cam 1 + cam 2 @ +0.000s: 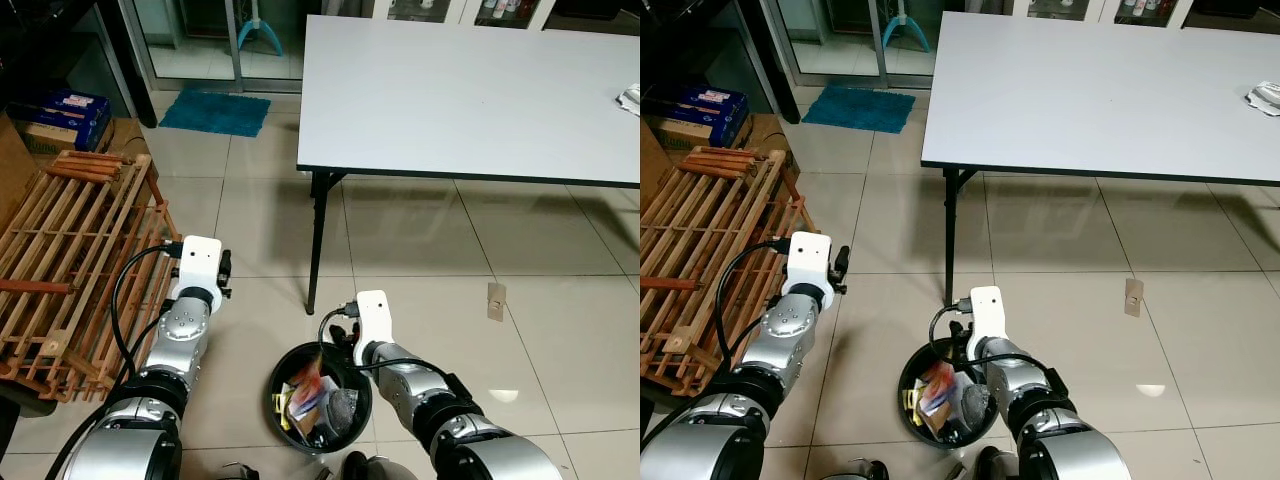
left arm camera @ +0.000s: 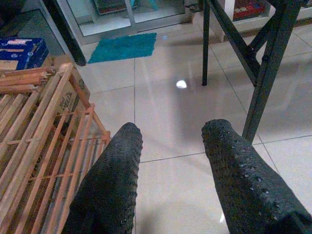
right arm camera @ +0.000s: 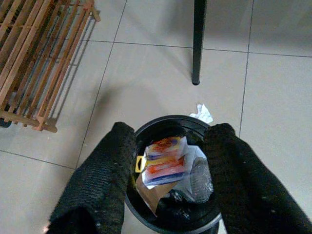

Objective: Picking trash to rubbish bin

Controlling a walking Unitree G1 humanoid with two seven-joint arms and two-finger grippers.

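A round black rubbish bin (image 1: pixel 273 392) stands on the tiled floor just in front of me, holding colourful wrappers (image 3: pixel 165 163) and other crumpled trash. My right gripper (image 3: pixel 168 146) hangs right over the bin's mouth, open with nothing between its fingers. A small white scrap (image 3: pixel 202 113) lies on the floor against the far side of the bin. A brown scrap (image 1: pixel 495 300) lies on the tiles to the right. Crumpled paper (image 1: pixel 630 98) rests at the table's right edge. My left gripper (image 2: pixel 170 141) is open and empty, held over bare tiles beside the wooden rack.
A wooden slatted rack (image 1: pixel 70 240) lies on the floor at the left. The white table (image 1: pixel 470 90) stands ahead, its black leg (image 1: pixel 318 240) just beyond the bin. A blue mat (image 1: pixel 215 110) and cardboard boxes (image 1: pixel 60 115) lie further back left.
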